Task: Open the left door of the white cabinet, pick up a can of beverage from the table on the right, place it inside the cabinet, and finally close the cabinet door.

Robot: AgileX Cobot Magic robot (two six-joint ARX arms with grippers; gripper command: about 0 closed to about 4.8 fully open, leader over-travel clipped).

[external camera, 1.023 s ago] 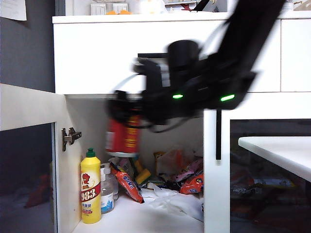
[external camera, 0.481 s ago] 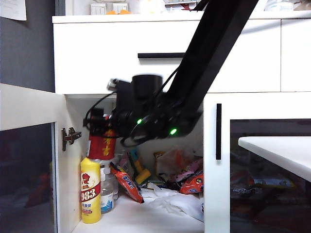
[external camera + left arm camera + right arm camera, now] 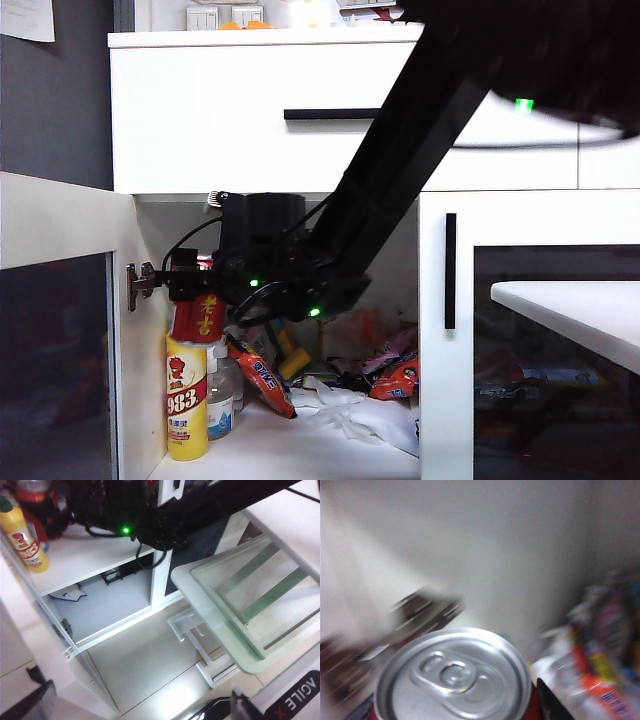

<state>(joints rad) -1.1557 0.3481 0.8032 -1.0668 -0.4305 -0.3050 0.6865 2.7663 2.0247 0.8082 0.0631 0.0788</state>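
We are setting the can inside the cabinet.

Our right gripper (image 3: 190, 285) pinches the red metal can (image 3: 200, 315) by its sides, inside the white cabinet (image 3: 200, 120) just over the yellow plastic bottle (image 3: 186, 395); next we must find bare shelf among the crinkly packets. The left door (image 3: 60, 330) stands open. Our left gripper (image 3: 235, 705), spread wide and empty, hangs over the floor.

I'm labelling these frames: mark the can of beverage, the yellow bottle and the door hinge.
can of beverage (image 3: 452, 675): right wrist view, silver lid.
yellow bottle (image 3: 186, 400): exterior view, red label.
door hinge (image 3: 141, 282): exterior view, metal arm.
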